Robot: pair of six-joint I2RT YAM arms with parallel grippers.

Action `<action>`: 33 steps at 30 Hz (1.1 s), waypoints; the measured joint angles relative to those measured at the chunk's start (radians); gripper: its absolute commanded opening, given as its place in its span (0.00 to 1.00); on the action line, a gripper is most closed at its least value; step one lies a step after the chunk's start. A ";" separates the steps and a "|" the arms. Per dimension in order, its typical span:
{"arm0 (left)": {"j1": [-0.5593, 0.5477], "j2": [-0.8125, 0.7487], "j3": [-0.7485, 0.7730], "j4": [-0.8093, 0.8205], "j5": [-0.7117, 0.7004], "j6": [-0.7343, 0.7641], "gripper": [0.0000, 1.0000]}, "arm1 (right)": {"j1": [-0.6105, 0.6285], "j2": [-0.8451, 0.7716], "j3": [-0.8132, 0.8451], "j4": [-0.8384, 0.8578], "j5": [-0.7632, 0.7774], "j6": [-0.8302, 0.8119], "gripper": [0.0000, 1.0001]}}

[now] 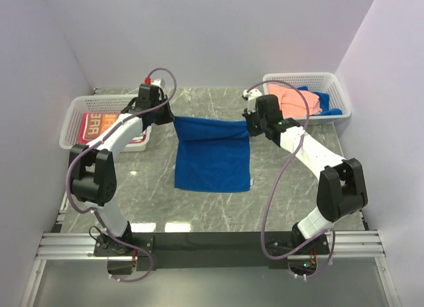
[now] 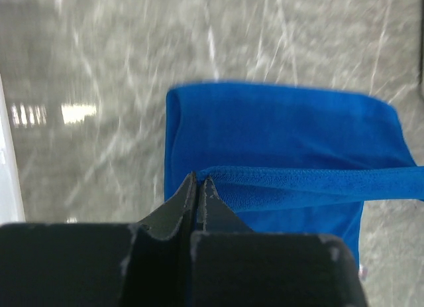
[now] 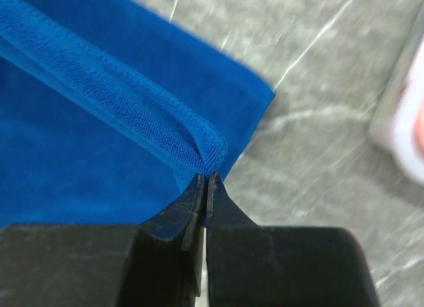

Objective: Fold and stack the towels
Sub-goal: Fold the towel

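Observation:
A deep blue towel (image 1: 212,154) hangs by its far edge between my two grippers, its lower part lying on the marble table. My left gripper (image 1: 171,117) is shut on the towel's left corner (image 2: 205,176). My right gripper (image 1: 250,124) is shut on the right corner (image 3: 211,166). The held hem stretches taut between them, with the towel (image 2: 278,128) spread on the table below it. A salmon-peach towel (image 1: 295,98) and a blue one (image 1: 328,103) lie in the right basket. A printed orange towel with block letters (image 1: 99,126) lies in the left basket.
A white mesh basket (image 1: 74,118) stands at the left edge and another (image 1: 338,88) at the back right. Its white wall (image 3: 397,115) shows to the right in the right wrist view. Grey marble table (image 1: 218,204) lies in front of the towel.

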 measured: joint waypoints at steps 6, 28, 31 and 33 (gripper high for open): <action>0.000 -0.079 -0.107 -0.037 0.011 -0.047 0.01 | 0.019 -0.060 -0.086 -0.022 0.014 0.058 0.00; -0.008 -0.254 -0.210 -0.138 0.041 -0.090 0.01 | 0.041 -0.208 -0.213 -0.065 0.011 0.192 0.01; -0.022 -0.296 -0.255 -0.134 0.040 -0.093 0.01 | 0.046 -0.229 -0.254 -0.068 -0.002 0.210 0.06; -0.034 -0.318 -0.299 -0.135 0.038 -0.098 0.01 | 0.049 -0.233 -0.288 -0.086 -0.030 0.230 0.13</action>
